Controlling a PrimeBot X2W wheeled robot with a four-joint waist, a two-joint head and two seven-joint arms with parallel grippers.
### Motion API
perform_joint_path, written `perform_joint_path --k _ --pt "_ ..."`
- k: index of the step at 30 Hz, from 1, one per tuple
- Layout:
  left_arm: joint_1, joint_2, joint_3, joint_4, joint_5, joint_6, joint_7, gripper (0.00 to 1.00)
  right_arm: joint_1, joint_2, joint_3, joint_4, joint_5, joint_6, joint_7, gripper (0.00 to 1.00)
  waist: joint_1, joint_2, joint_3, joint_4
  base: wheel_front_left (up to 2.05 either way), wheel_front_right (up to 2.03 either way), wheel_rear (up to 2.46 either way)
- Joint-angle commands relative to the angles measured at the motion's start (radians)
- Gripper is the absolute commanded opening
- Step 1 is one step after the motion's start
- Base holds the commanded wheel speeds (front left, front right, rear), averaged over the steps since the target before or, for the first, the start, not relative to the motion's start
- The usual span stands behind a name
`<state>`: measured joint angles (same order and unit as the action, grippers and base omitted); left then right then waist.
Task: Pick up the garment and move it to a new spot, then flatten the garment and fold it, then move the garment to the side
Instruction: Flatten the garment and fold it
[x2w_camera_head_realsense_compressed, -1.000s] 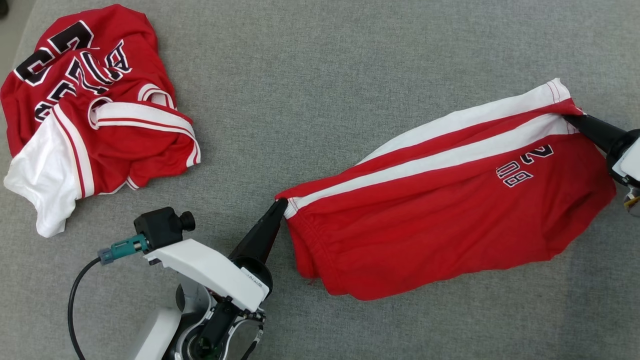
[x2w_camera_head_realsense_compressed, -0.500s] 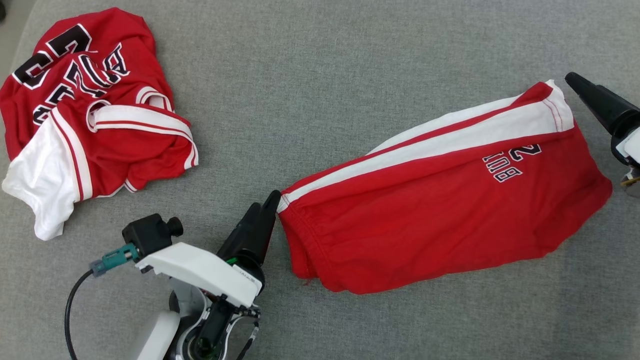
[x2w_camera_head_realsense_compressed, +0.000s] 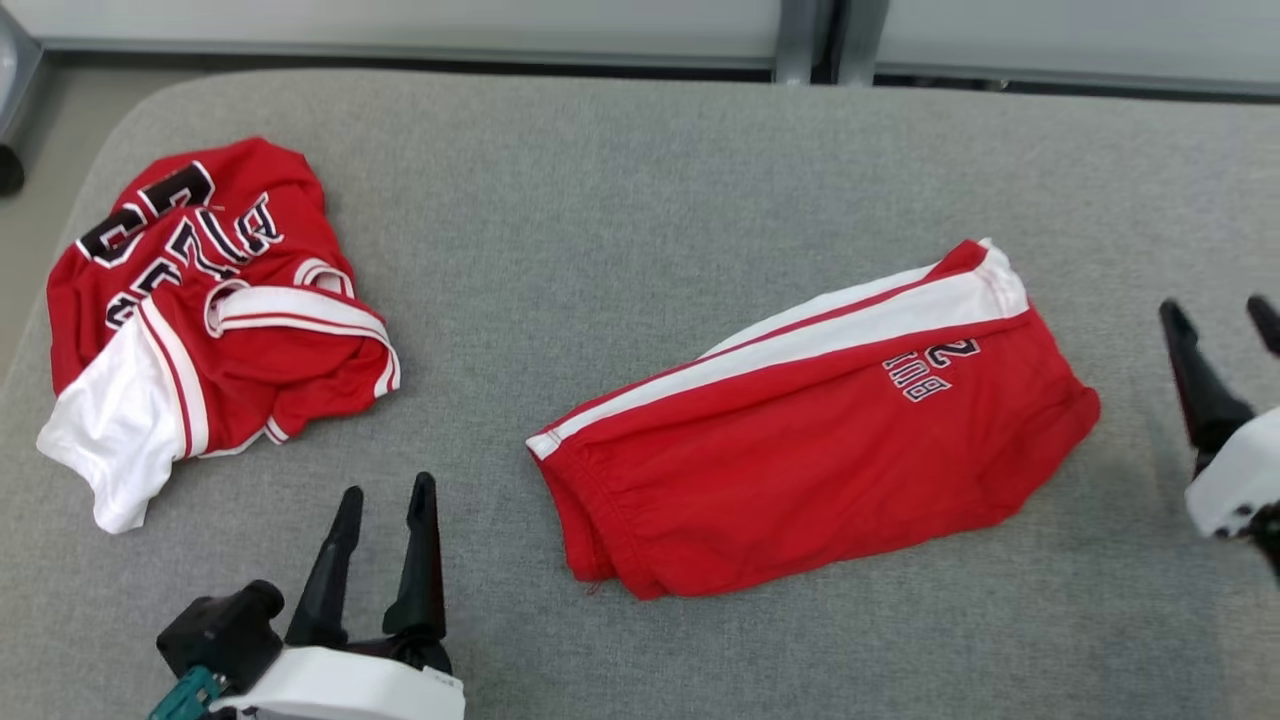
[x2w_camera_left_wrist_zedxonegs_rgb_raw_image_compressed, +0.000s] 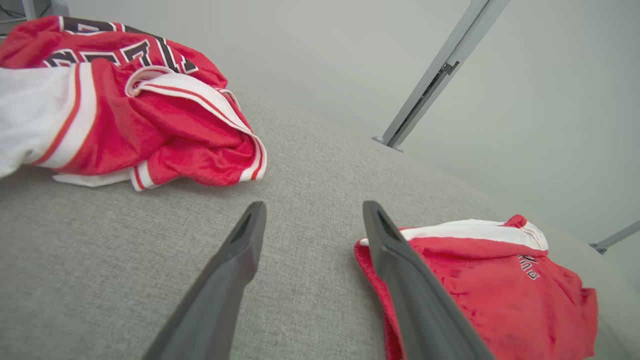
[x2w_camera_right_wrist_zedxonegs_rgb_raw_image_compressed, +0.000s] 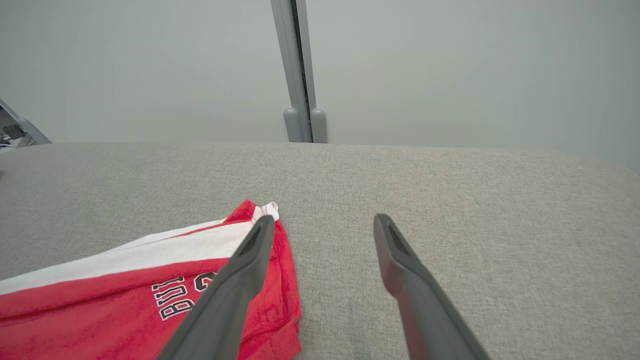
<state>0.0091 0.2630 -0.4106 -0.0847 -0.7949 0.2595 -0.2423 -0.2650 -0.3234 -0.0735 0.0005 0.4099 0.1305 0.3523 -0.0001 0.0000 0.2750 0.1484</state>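
Well, I see the desk (x2w_camera_head_realsense_compressed: 640, 180) spread widest, a round-cornered slab covered in coarse grey woven cloth. On it, right of centre, lie the red shorts (x2w_camera_head_realsense_compressed: 800, 460), folded into a long slanted oblong of soft knit. They have a white stripe along the far edge, a gathered elastic waistband at the left end and small black-and-white lettering toward the right end. Well apart at the far left sits a crumpled red jersey (x2w_camera_head_realsense_compressed: 220, 320), shinier fabric with white panels and bold black letters. My left pincer (x2w_camera_head_realsense_compressed: 387, 490) hovers near the waistband end, its two tapered dark fingers spread wide and holding nothing. My right pincer (x2w_camera_head_realsense_compressed: 1215, 308) stands near the opposite end, equally wide, empty too.
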Motion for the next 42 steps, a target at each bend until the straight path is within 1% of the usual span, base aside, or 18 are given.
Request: perform_joint_path --k 1,5,9,13,19,21,27,32,33,39,40,41,42 --pt "0.011 0.0 0.01 -0.005 0.02 0.007 -0.009 1.0 0.018 -0.002 0.011 0.006 -0.017 0.0 -0.019 1.0 0.0001 0.0 -0.035 -0.02 0.0 0.0 0.0" --pt "0.044 -0.015 0.042 -0.019 0.106 0.01 -0.023 1.0 0.041 0.029 0.04 0.042 -0.05 0.0 -0.042 1.0 0.0001 0.0 -0.035 -0.024 0.0 0.0 0.0" --pt "0.054 -0.039 0.06 -0.03 0.189 -0.011 -0.023 1.0 -0.007 0.038 0.07 0.078 -0.081 0.0 -0.007 1.0 0.0001 0.0 0.002 -0.011 0.0 0.0 0.0" --pt "0.027 -0.072 0.067 -0.017 0.231 -0.048 -0.024 1.0 -0.078 0.037 0.094 0.137 -0.117 0.0 0.05 1.0 0.0001 0.0 0.05 0.014 0.0 0.0 0.0" --pt "-0.009 -0.12 0.075 0.019 0.267 -0.1 -0.024 1.0 -0.174 0.021 0.128 0.256 -0.159 0.0 0.137 1.0 0.0001 0.0 0.094 0.056 0.0 0.0 0.0" --pt "-0.014 -0.135 0.084 0.03 0.276 -0.111 -0.024 1.0 -0.197 0.015 0.134 0.289 -0.171 0.0 0.148 1.0 0.0001 0.0 0.098 0.065 0.0 0.0 0.0" --pt "-0.012 -0.164 0.106 0.051 0.296 -0.138 -0.024 1.0 -0.22 0.034 0.129 0.379 -0.196 0.0 0.18 1.0 0.0001 0.0 0.092 0.076 0.0 0.0 0.0" --pt "-0.004 -0.175 0.118 0.058 0.308 -0.154 -0.024 1.0 -0.213 0.022 0.12 0.413 -0.215 0.0 0.202 1.0 0.0001 0.0 0.087 0.071 0.0 0.0 0.0" --pt "-0.006 -0.179 0.119 0.061 0.315 -0.163 -0.024 1.0 -0.214 0.015 0.124 0.422 -0.221 -0.001 0.21 1.0 0.0001 0.0 0.089 0.067 0.0 0.0 0.0" --pt "-0.028 -0.19 0.123 0.075 0.329 -0.181 -0.024 1.0 -0.202 0.017 0.163 0.433 -0.188 -0.001 0.247 1.0 0.0001 0.0 0.099 0.068 0.0 0.0 0.0" --pt "-0.027 -0.191 0.128 0.076 0.33 -0.182 -0.024 1.0 -0.203 0.02 0.178 0.434 -0.179 -0.001 0.253 0.9 0.0001 0.0 0.1 0.066 0.0 0.0 0.0" --pt "-0.027 -0.192 0.133 0.079 0.33 -0.182 -0.024 1.0 -0.205 0.028 0.195 0.431 -0.16 0.0 0.255 0.05 0.0001 0.0 0.099 0.062 0.0 0.0 0.0" --pt "-0.028 -0.193 0.137 0.081 0.331 -0.182 -0.024 1.0 -0.206 0.037 0.204 0.431 -0.141 0.0 0.254 0.0 0.0001 0.0 0.098 0.055 0.0 0.0 0.0"
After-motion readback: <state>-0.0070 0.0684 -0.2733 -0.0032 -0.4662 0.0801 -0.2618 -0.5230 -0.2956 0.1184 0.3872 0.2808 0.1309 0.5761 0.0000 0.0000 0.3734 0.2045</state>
